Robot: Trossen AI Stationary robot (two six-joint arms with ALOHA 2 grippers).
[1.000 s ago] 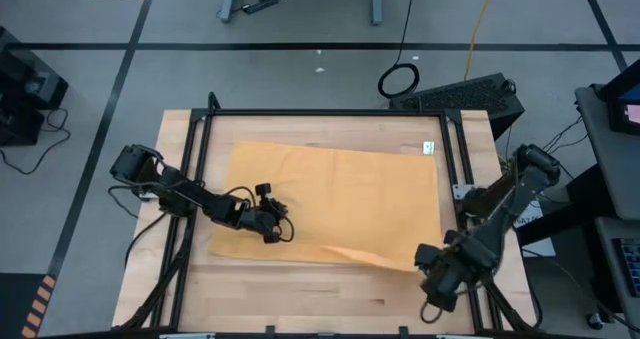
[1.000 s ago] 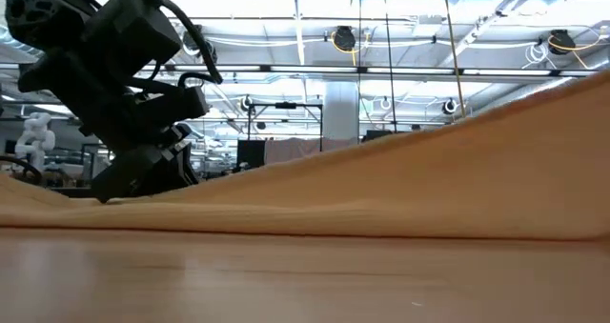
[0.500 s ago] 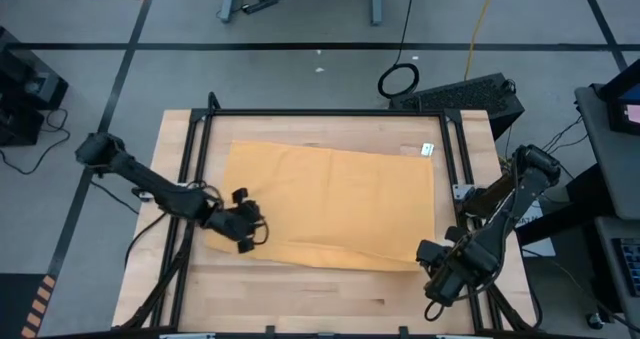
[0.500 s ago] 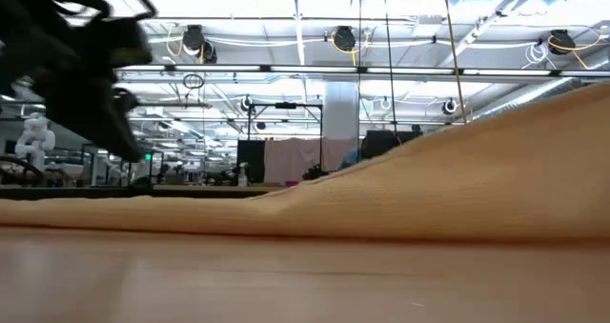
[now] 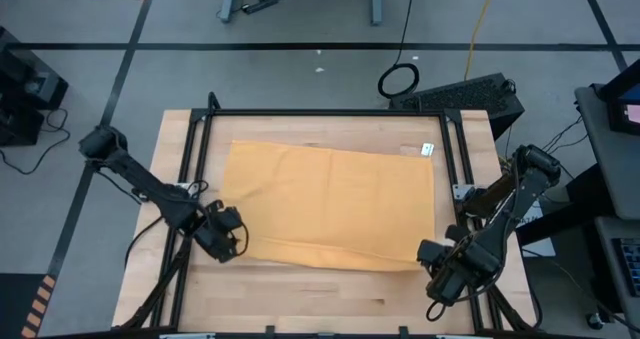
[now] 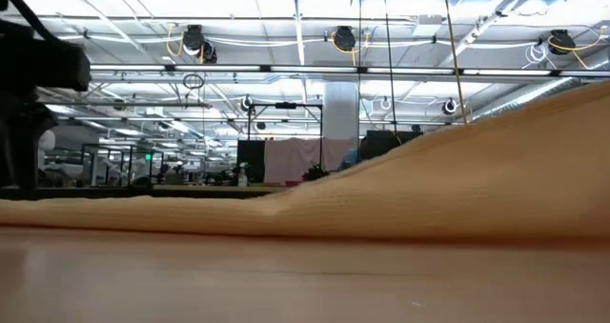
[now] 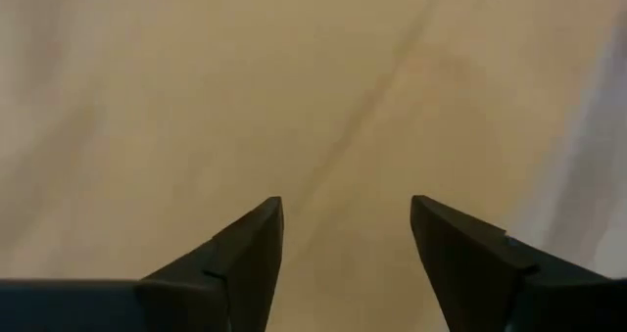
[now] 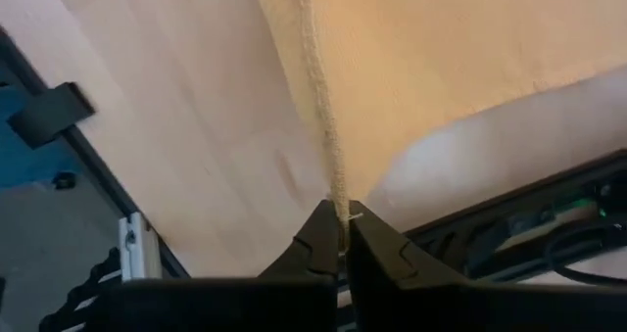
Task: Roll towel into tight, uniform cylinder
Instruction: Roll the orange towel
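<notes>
Right hand is pinched on the towel corner, left hand hangs spread and empty just off its edge, so pulling one-sided could skew the roll.

The towel is a plain mustard yellow with no pattern, carrying a small white label at its far right corner. Under the towel, the table is pale blond wood with faint grain, edged by a black frame. Both tools are black. Around the table the floor is grey with black lines.
</notes>
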